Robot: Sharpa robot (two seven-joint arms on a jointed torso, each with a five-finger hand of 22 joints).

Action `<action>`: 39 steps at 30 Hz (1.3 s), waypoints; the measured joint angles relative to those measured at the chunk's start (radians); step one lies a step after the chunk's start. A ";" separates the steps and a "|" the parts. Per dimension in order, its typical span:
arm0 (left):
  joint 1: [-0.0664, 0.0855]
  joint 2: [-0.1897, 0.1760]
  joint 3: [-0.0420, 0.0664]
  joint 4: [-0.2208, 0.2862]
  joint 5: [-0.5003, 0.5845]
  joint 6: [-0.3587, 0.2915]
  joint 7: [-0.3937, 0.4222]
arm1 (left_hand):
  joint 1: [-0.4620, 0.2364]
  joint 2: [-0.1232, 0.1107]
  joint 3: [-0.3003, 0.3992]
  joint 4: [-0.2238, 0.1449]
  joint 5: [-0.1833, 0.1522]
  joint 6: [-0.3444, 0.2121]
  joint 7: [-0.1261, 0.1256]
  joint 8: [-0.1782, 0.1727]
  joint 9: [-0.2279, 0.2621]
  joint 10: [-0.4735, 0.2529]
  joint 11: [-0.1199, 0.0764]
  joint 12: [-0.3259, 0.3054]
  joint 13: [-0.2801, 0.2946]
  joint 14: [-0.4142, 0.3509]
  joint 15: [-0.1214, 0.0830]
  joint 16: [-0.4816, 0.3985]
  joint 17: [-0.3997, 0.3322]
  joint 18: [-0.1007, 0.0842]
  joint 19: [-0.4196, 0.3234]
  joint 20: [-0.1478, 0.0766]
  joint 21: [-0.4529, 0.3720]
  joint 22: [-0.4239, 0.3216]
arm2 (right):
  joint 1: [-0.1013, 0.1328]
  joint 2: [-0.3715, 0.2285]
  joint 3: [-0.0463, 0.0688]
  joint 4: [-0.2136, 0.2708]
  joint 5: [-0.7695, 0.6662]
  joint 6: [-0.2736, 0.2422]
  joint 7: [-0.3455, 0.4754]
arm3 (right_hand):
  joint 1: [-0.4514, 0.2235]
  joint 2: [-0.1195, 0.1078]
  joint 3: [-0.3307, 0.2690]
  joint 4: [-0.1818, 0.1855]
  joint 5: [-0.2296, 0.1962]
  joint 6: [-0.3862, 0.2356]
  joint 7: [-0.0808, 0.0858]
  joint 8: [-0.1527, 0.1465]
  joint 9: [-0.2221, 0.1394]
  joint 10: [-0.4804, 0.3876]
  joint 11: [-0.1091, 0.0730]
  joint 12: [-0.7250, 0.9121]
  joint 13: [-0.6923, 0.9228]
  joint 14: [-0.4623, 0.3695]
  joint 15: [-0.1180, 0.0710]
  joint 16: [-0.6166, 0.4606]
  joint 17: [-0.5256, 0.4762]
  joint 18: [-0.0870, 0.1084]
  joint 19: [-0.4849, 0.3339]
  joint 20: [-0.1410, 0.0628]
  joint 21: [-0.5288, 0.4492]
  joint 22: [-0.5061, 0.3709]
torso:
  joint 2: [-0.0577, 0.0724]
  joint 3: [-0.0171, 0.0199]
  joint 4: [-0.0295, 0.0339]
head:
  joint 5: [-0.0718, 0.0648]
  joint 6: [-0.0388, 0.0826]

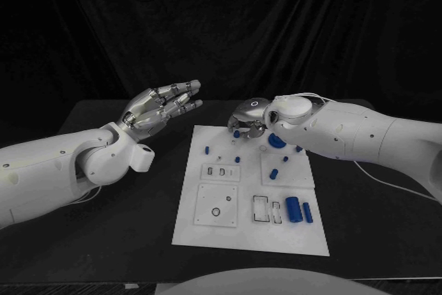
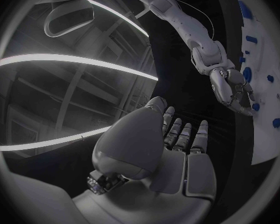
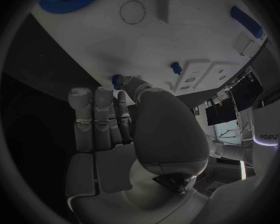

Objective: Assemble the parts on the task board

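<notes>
1. Nearest you, the flat white rectangular task board (image 1: pixel 207 234) lies in the middle of the black table (image 1: pixel 110 244), its near edge bare.
2. On its near right part you see a thick blue cylinder (image 1: pixel 293 209) lying beside a thinner blue bar (image 1: pixel 308 212), next to two black-outlined rectangular slots (image 1: pixel 262 209).
3. Further back, small blue pegs (image 1: pixel 274 174) are scattered across the middle of the board.
4. At the far right corner a round blue toothed gear (image 1: pixel 276 140) lies flat on the board.
5. Your right silver hand (image 1: pixel 247 121) sits over the board's far edge, fingers bent down together; its fingertip (image 3: pixel 120 79) touches a small blue peg (image 1: pixel 237 134) there. You cannot tell whether that peg is actually gripped.
6. Your left silver hand (image 1: pixel 162 105) hovers over the table left of the board's far corner, palm turned sideways, fingers stretched out, slightly apart, and holding nothing.
</notes>
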 measured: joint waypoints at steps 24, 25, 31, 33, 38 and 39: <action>0.000 -0.017 0.000 0.000 0.000 0.001 -0.008 | 0.000 0.000 0.006 0.000 0.000 0.000 0.000 0.000 0.000 0.000 0.000 0.000 0.000 0.000 0.000 0.000 0.000 0.000 0.000 0.000 0.000 0.000 | 0.029 -0.202 0.000 0.199 0.000 -0.187 0.018 | -0.014 0.039 -0.160 0.056 -0.297 -0.064 -0.059 -0.058 -0.145 -0.036 -0.005 0.065 0.023 -0.121 0.013 -0.157 -0.176 0.032 -0.137 0.010 -0.271 -0.168 | 0.000 0.0003 -0.0026 | -0.002 0.049; 0.000 -0.017 0.000 -0.001 0.000 0.001 -0.008 | 0.000 0.000 0.005 0.000 0.000 0.000 0.000 0.000 0.000 0.000 0.000 0.000 0.000 0.000 0.000 0.000 0.000 0.000 0.000 0.000 0.000 0.000 | 0.033 -0.231 0.000 0.233 0.000 -0.204 0.022 | -0.014 0.039 -0.171 0.070 -0.315 -0.039 -0.051 -0.047 -0.146 -0.016 -0.009 0.078 0.024 -0.104 0.009 -0.157 -0.178 0.032 -0.109 0.007 -0.263 -0.151 | 0.000 0.0003 -0.0029 | -0.003 0.049; 0.000 -0.018 0.000 -0.004 0.000 0.001 -0.010 | 0.000 0.000 0.005 0.000 0.000 0.000 0.000 0.000 0.000 0.000 0.000 0.000 0.000 0.000 0.000 0.000 0.000 0.000 0.000 0.000 0.000 0.000 | 0.041 -0.347 0.000 0.339 0.004 -0.274 0.043 | -0.014 0.038 -0.185 0.117 -0.339 0.044 -0.022 -0.025 -0.152 0.072 -0.021 0.112 0.022 -0.049 -0.005 -0.144 -0.163 0.032 -0.011 -0.001 -0.185 -0.064 | -0.002 0.0006 -0.0039 | -0.003 0.042; 0.000 -0.018 0.000 -0.005 0.000 0.001 -0.011 | 0.000 0.000 0.006 0.000 0.000 0.000 0.000 0.000 0.000 0.000 0.000 0.000 0.000 0.000 0.000 0.000 0.000 0.000 0.000 0.000 0.000 0.000 | 0.042 -0.381 0.000 0.365 0.007 -0.292 0.050 | -0.014 0.038 -0.185 0.133 -0.339 0.056 -0.010 -0.025 -0.157 0.114 -0.024 0.118 0.015 -0.018 -0.010 -0.114 -0.123 0.031 0.025 -0.006 -0.144 -0.024 | -0.002 0.0006 -0.0034 | -0.004 0.042; -0.004 -0.017 0.000 -0.009 0.000 0.004 -0.013 | 0.000 0.000 0.012 -0.001 0.000 0.000 0.000 0.000 0.000 0.000 0.000 0.000 0.000 0.000 0.000 0.000 0.000 0.000 0.000 0.000 0.000 0.000 | 0.042 -0.428 -0.001 0.393 0.016 -0.317 0.060 | 0.010 0.027 -0.180 0.174 -0.339 0.083 -0.006 -0.025 -0.171 0.197 -0.029 0.075 -0.030 0.035 -0.016 -0.079 -0.064 0.015 0.070 -0.015 -0.100 0.030 | -0.002 0.0006 -0.0013 | -0.009 0.042; -0.005 -0.017 0.000 -0.010 0.000 0.005 -0.014 | 0.000 0.000 0.012 -0.001 0.000 0.000 0.000 0.000 0.000 0.000 0.000 0.000 0.000 0.000 0.000 0.000 0.000 0.000 0.000 0.000 0.000 0.000 | 0.040 -0.435 -0.001 0.395 0.020 -0.321 0.063 | 0.014 0.023 -0.180 0.182 -0.339 0.089 -0.001 -0.025 -0.174 0.212 -0.029 0.059 -0.041 0.047 -0.017 -0.069 -0.049 0.015 0.079 -0.016 -0.092 0.040 | -0.002 0.0005 -0.0013 | -0.009 0.041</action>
